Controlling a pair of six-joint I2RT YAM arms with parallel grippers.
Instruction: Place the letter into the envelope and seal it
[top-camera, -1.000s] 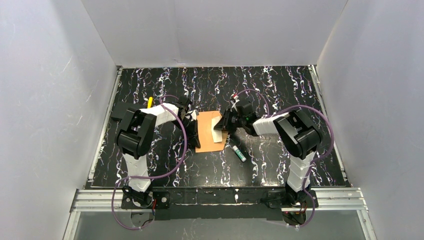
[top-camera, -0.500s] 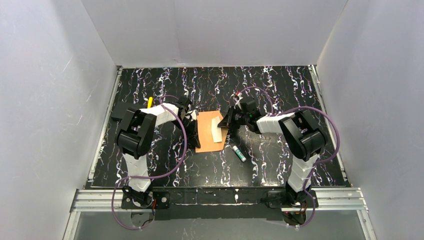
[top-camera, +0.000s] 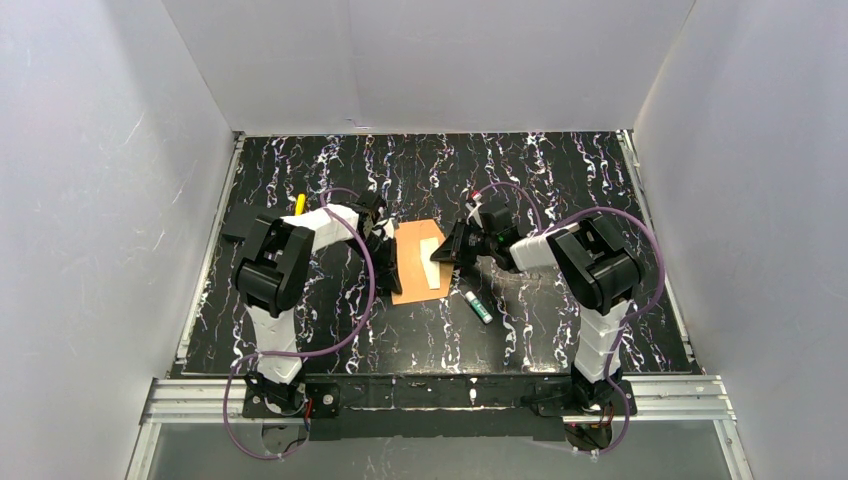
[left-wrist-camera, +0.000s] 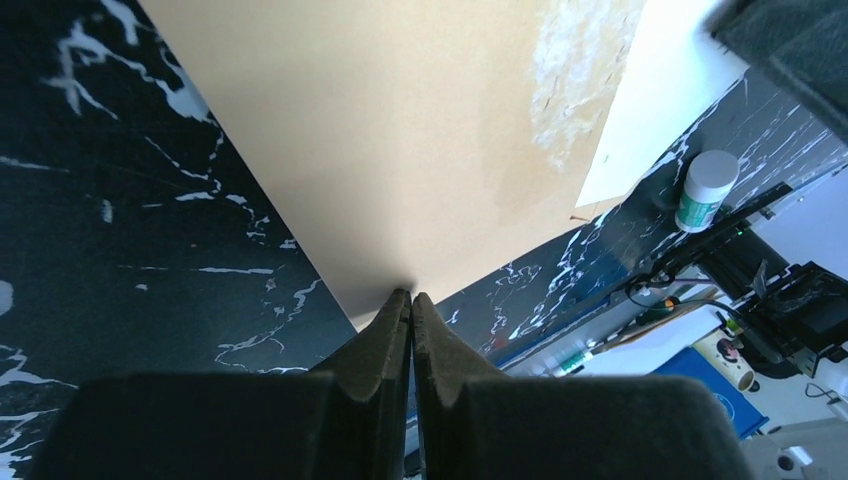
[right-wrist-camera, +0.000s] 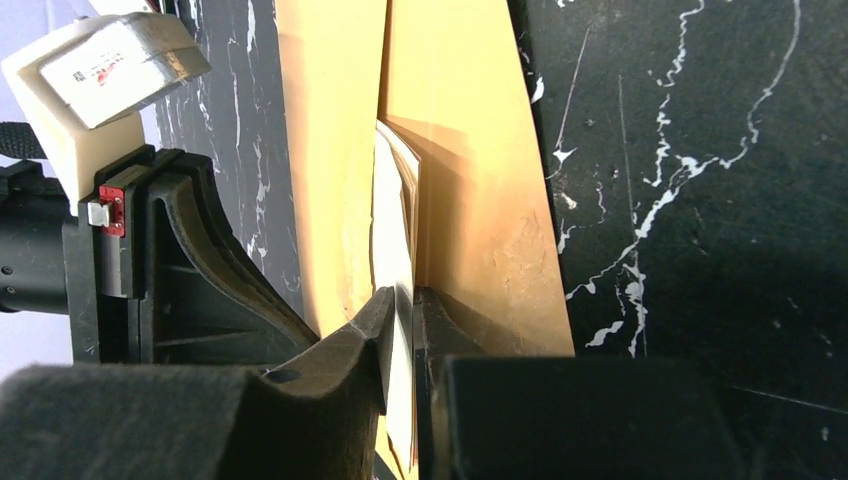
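The orange-brown envelope (top-camera: 408, 272) lies flat mid-table. The letter (top-camera: 432, 262) shows as a narrow white strip along its right side. In the right wrist view the letter (right-wrist-camera: 392, 230) runs under the envelope (right-wrist-camera: 480, 200) flap into its mouth. My right gripper (top-camera: 449, 254) (right-wrist-camera: 402, 300) is shut on the letter's near edge. My left gripper (top-camera: 386, 246) (left-wrist-camera: 410, 297) is shut, its tips resting against the left edge of the envelope (left-wrist-camera: 400, 130). The white letter (left-wrist-camera: 660, 100) peeks out at the far side there.
A green-and-white glue stick (top-camera: 477, 306) lies just right of the envelope's near corner, also seen as the glue stick (left-wrist-camera: 705, 190) from the left wrist. A yellow marker (top-camera: 299, 204) and a dark flat card (top-camera: 233, 226) lie at the left. White walls surround the table.
The white strip of letter showing beside the envelope has become narrower. The right gripper has shifted slightly at the envelope's right edge. The left arm has not moved.
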